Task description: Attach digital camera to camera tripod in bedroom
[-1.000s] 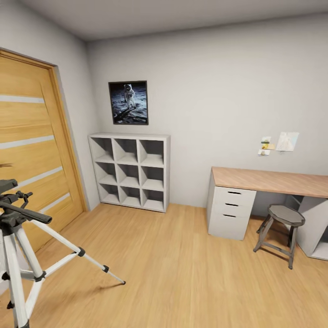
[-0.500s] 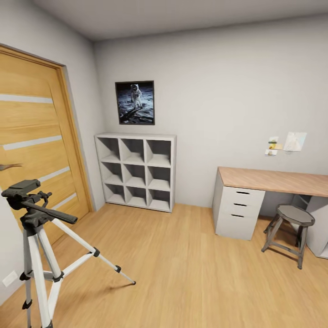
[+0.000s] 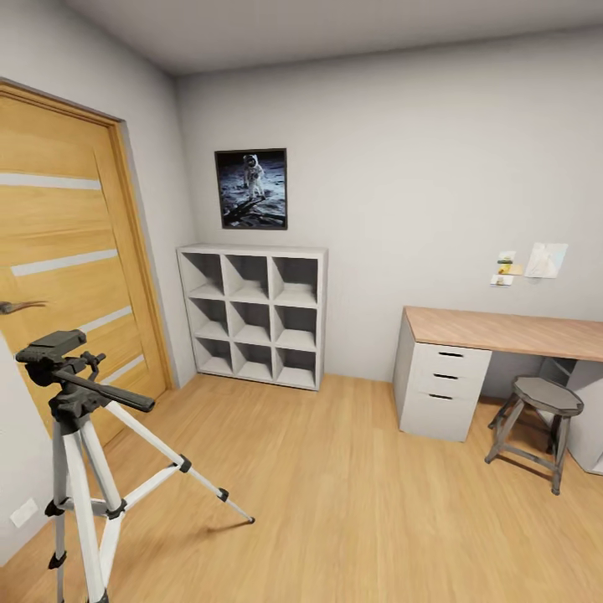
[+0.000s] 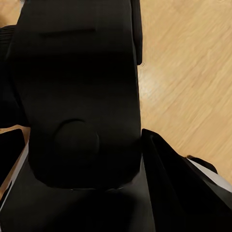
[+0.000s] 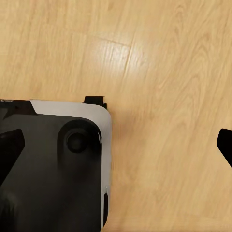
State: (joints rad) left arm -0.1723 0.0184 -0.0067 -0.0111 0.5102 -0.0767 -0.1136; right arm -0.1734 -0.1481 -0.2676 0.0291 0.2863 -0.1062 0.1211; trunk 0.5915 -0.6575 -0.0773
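Observation:
The camera tripod (image 3: 77, 435) stands on the wood floor at the left of the head view, in front of the wooden door. It has silver legs, a black head and a long black handle, and its top plate is bare. In the left wrist view a black boxy body, the digital camera (image 4: 77, 72), sits between the dark fingers of my left gripper (image 4: 82, 159), which is shut on it. My right gripper (image 5: 118, 145) is open over bare floor, one fingertip (image 5: 225, 145) at the frame's edge. The room is the bedroom.
White cube shelves (image 3: 251, 314) stand against the far wall under an astronaut poster (image 3: 251, 188). A wood-topped desk (image 3: 502, 331) with drawers and a grey stool (image 3: 536, 423) are at the right. Open wood floor (image 3: 335, 502) lies between. My own base (image 5: 53, 169) shows below the right gripper.
The whole head view has shifted, so the camera moved. The tripod, shelves and desk now sit further right in the picture, and more of the tripod shows. Nothing in the room moved.

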